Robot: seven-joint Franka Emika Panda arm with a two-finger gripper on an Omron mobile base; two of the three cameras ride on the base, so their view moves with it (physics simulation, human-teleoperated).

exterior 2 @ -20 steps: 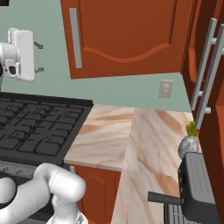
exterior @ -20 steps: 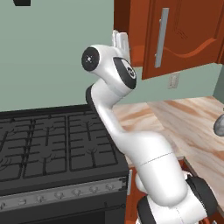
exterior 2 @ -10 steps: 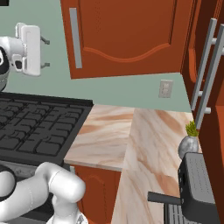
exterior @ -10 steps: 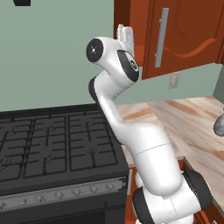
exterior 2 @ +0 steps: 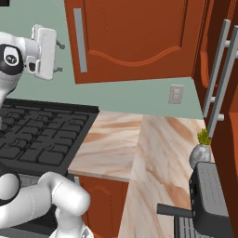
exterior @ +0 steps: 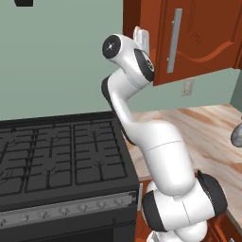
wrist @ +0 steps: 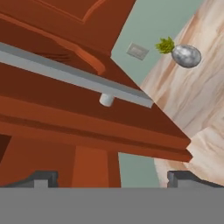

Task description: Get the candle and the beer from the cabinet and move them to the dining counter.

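Note:
The cabinet [exterior 2: 139,37] is a reddish-brown wall unit with an arched-panel door that is partly open, but the candle and the beer are hidden. Its grey bar handle [exterior 2: 80,42] runs down the door's left side and crosses the hand view as a slanted bar [wrist: 78,78]. My gripper [exterior 2: 59,56] is raised just left of that handle, open, with nothing between its fingers. In the left base view the hand [exterior: 142,38] sits at the cabinet's left edge. Both fingertips [wrist: 41,178] stand wide apart below the door. The dining counter is out of view.
A black gas stove [exterior: 56,156] lies below the arm on the left. A marble-veined worktop [exterior 2: 116,139] runs to the right, with a small plant in a grey pot [exterior 2: 201,153] and a dark appliance [exterior 2: 209,200]. A wall outlet [exterior 2: 175,94] sits below the cabinet.
The hand has swung right and slightly up, closer to the cabinet door's handle. The jaws have stayed open.

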